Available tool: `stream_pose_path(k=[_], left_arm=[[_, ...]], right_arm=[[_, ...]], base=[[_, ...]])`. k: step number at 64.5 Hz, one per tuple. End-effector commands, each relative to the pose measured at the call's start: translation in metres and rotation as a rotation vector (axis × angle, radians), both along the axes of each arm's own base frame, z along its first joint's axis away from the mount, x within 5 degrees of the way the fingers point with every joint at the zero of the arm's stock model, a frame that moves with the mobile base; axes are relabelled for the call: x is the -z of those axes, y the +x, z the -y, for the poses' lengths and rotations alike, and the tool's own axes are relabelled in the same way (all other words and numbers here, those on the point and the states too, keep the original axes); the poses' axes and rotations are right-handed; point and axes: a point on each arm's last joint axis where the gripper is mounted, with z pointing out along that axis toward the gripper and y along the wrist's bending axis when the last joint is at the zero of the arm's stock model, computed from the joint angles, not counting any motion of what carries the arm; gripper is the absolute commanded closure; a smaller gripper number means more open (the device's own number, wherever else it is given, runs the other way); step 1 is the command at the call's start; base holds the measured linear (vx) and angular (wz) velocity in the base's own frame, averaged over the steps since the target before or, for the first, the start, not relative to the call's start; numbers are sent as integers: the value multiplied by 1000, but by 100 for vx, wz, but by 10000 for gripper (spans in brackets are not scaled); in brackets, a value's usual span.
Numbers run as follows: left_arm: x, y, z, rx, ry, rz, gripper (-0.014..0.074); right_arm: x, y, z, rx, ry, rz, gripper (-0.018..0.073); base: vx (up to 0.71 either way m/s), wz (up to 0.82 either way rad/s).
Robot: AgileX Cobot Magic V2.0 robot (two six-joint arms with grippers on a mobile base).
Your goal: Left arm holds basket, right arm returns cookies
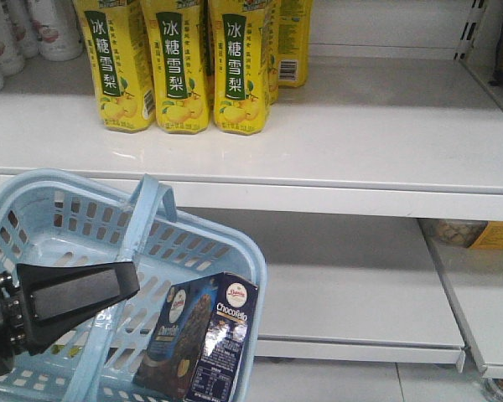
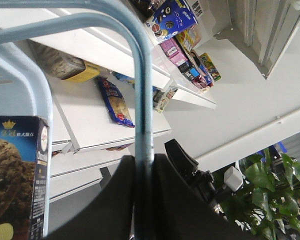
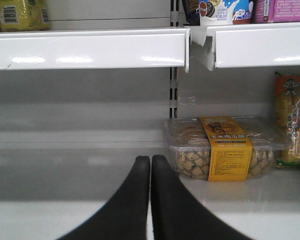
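The left pincer is closed on the basket's handle: in the left wrist view the pale blue strap runs down between its two black fingers, which press on it from both sides. From the front, the basket hangs at the lower left, below the front edge of the top shelf, with one black finger lying across the handle.

The cookies are inside the basket, standing on end and leaning against its right wall, the front with the round white logo facing out.

The right pincer is narrow, its two black fingers all but touching with nothing between them. It points into a lower shelf and does not show in the front view. Just to its right on that shelf sits a clear tub with a yellow label.

Three yellow cartons stand in a row on the top shelf, well above the basket.
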Motion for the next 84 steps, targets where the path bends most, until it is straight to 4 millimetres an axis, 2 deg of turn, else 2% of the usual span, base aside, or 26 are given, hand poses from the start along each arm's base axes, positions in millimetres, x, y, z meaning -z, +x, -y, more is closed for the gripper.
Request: stream_pose_path(k=[1, 84], left_arm=[[-20, -2, 0, 1, -122, 37, 603], [-20, -2, 0, -2, -122, 37, 603]], right_arm=[[0, 0, -2, -15, -22, 63, 563], [0, 0, -2, -15, -22, 63, 563]], base=[[5, -6], [0, -1]])
